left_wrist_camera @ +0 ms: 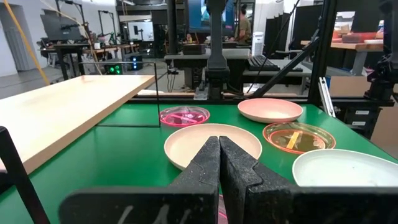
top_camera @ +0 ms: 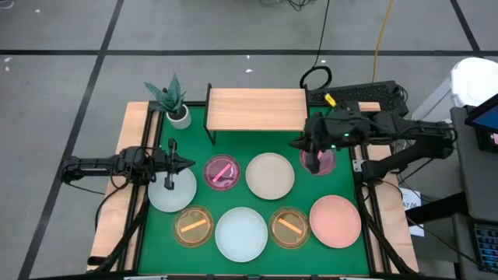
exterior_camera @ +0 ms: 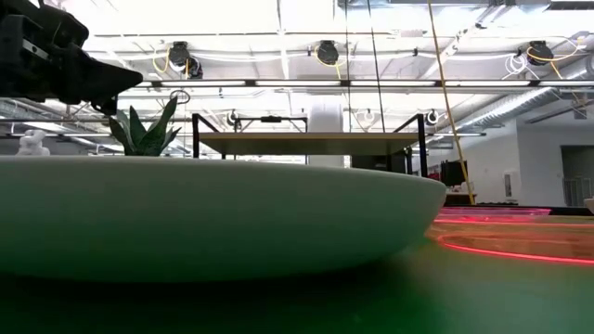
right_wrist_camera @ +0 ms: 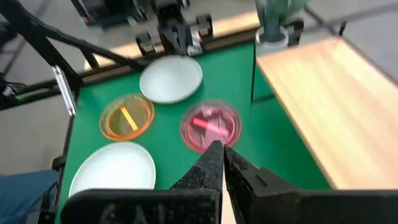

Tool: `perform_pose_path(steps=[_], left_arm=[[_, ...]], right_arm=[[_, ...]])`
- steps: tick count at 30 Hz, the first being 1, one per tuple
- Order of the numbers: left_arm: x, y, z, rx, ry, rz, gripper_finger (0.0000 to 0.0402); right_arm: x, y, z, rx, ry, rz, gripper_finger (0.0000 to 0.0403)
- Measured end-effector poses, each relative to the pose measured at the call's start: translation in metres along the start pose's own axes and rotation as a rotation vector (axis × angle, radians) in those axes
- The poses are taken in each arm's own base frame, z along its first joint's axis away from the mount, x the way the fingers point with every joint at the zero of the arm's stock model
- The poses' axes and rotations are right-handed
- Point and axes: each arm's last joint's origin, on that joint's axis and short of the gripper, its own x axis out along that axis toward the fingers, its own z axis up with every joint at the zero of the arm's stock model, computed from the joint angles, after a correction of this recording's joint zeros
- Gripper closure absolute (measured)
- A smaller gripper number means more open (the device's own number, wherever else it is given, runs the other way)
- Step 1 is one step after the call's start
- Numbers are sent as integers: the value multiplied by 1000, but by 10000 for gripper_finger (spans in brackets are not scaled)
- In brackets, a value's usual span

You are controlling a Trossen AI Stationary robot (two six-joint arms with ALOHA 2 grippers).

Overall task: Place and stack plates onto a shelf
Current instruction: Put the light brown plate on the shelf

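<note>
The shelf (top_camera: 256, 109) stands at the back of the green mat (top_camera: 233, 148), and its wooden top is bare. No plate is on it yet. Seven plates lie flat on the mat in front of it, and one more is under the right arm. The left gripper (top_camera: 187, 163) hangs over the edge of the white plate (top_camera: 171, 190), and its two fingers are pressed together with nothing between them. The right gripper (top_camera: 299, 144) hangs just in front of the shelf, above a small pink plate (top_camera: 319, 161), and its fingers are pressed together too, holding nothing. A little plant (top_camera: 173, 99) sits beside the shelf.
</note>
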Motion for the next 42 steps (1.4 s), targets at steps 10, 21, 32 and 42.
perform_pose_path(steps=[10,21,32,42], left_arm=[[0,0,0,0,1,0,400],[0,0,-1,0,10,0,400],[0,0,-1,-4,11,-1,400],[0,0,-1,-56,11,0,400]], right_arm=[[52,28,-8,-83,279,-36,403],[96,58,-39,-190,462,-39,391],[131,64,-105,-323,628,-46,328],[164,52,-156,-400,581,7,286]])
